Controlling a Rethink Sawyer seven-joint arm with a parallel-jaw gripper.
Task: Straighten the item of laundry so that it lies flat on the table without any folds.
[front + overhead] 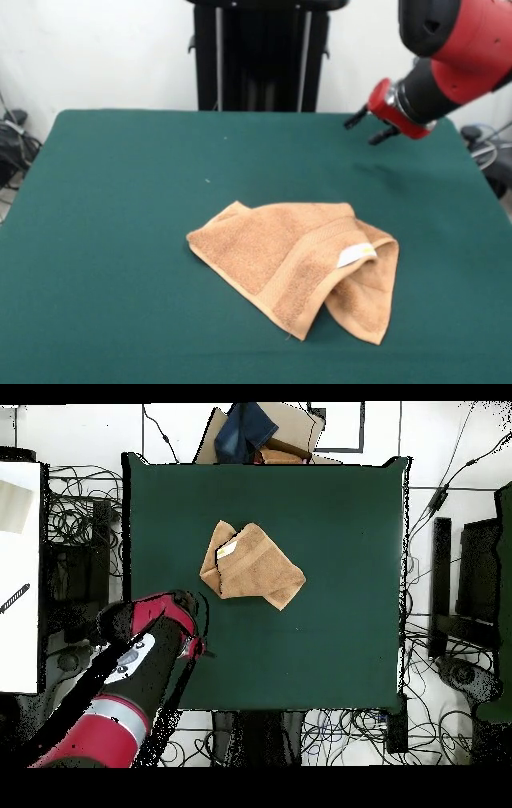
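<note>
On the large rectangular table covered in dark green cloth (112,208), the small tan terry-cloth towel (292,268) is lying slightly off centre, crumpled, with one side folded over itself and its woven border band running across the top layer. Its small white tag (356,254) is showing on the fold. Well apart from it, the red and black arm is hanging over a table corner near the pedestal, and its gripper (368,128) is holding nothing, its two dark fingers standing spread above the cloth.
</note>
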